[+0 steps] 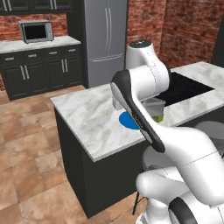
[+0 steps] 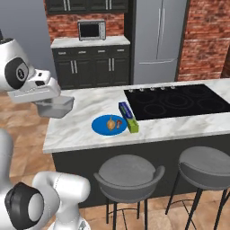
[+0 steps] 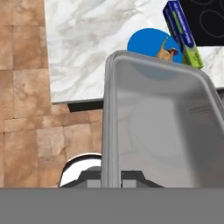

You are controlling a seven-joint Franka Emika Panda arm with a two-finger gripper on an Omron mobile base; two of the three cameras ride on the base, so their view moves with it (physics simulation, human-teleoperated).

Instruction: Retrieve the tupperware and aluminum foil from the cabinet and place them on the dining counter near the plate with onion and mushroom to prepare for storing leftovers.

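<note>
Now the tupperware [image 3: 162, 127] is held tight by its rim in the claw [image 2: 54, 104], kept up over the dining counter [image 2: 81, 128], so it can be set down near the plate [image 2: 109, 125] and aluminum foil [image 2: 128, 117] ahead of the claw.

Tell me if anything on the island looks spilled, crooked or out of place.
Nothing stands out. The foil lies flat beside the plate, which holds the onion and mushroom, nothing spilled. The tub is not down yet: the gripper holds it by one wall above the counter's end.
</note>
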